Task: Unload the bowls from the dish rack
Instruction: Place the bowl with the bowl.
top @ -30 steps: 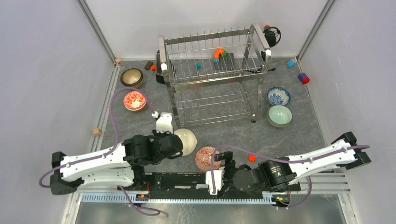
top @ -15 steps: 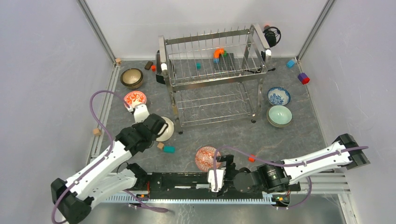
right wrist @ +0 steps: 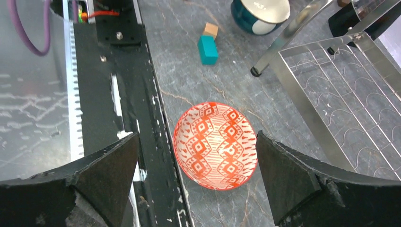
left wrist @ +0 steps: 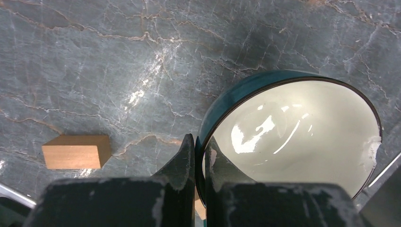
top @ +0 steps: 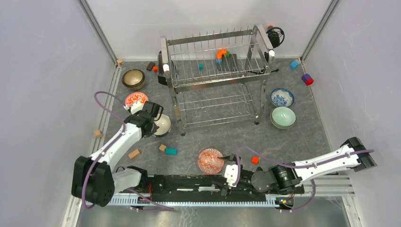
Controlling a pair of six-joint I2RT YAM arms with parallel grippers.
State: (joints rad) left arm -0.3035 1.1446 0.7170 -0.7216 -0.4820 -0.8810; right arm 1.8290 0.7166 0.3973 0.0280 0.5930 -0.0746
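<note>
Grey tabletop (left wrist: 94,56), white bowl (left wrist: 293,132) rim between left fingers (left wrist: 183,163) (clamped)

Overhead from behind, wrist views close, downward, seemingly sharing white bowl (left wrist: 293,137)

Grey marbled bench (top: 293,142); shiny steel dish rack (top: 217,84); red-and-white diamond-patterned bowl (right wrist: 215,144); cream bowl (left wrist: 293,137), teal outside; pale green bowl (top: 283,117); blue-and-white bowl (top: 282,97); teal block (right wrist: 207,49).

Shiny steel-wire rack (top: 213,80), glossy glazed bowl (left wrist: 293,137) — semi-gloss stone-look tabletop (left wrist: 94,71) w/ wood block (left wrist: 75,151).
</note>
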